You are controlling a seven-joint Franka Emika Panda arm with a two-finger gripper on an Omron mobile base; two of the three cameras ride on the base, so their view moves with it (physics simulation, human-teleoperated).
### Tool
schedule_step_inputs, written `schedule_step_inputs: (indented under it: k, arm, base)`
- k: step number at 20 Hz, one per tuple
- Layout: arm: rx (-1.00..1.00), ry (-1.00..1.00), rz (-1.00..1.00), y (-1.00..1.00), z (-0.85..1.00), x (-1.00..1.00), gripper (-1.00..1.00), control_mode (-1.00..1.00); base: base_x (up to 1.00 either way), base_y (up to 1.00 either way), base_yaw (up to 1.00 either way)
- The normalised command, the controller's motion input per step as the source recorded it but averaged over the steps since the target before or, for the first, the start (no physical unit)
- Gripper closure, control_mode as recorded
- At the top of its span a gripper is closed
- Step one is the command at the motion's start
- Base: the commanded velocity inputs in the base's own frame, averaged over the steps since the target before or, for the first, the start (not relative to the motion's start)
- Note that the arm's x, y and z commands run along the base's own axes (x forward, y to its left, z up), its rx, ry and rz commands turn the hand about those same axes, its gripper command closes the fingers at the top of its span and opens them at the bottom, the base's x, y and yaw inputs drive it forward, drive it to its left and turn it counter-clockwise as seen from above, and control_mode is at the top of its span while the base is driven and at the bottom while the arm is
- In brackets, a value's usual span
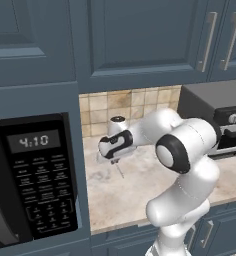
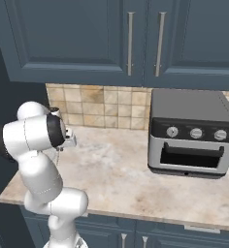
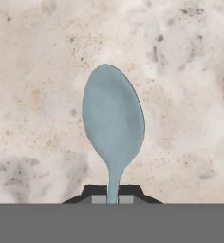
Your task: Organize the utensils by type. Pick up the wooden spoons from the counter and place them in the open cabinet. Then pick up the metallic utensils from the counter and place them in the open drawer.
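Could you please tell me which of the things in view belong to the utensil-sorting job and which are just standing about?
Belongs to the job:
- metal spoon, clamped by its handle in the shut gripper
- counter

Standing about:
- toaster oven
- microwave
- closed upper cabinets

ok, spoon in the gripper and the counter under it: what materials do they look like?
Spoon: likely metal, pale silver-blue, smooth satin with soft shading; could be plastic. Counter: beige marbled stone look, mottled grey-brown flecks, matte. The gripper is shut on its handle.

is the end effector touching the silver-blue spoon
Touching. The hand view shows the end effector shut on the silver-blue spoon, its handle pinched between the fingertips.
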Motion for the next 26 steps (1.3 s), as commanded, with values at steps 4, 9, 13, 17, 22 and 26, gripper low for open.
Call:
schedule_step_inputs:
  k: [4,9,13,17,22,26]
  arm:
    - [0.00,0.00,0.31,-0.19,0.45,-0.15,1.00,-1.00]
    - [0.00,-0.03,0.53,-0.33,0.43,-0.12,1.00,-1.00]
    - [-0.10,-0.11,0.60,-0.34,0.41,-0.36,1.00,-1.00]
    - [-0.19,-0.06,0.51,-0.33,0.35,-0.47,1.00,-1.00]
    - [-0.21,0.00,0.43,-0.27,0.32,-0.35,1.00,-1.00]
    - [-0.18,-0.01,0.44,-0.31,0.32,-0.27,1.00,-1.00]
  base:
    - [0.00,0.00,0.00]
    - [0.00,0.00,0.00]
    - [0.00,0.00,0.00]
    - [0.00,0.00,0.00]
    - [0.00,0.00,0.00]
    - [0.00,0.00,0.00]
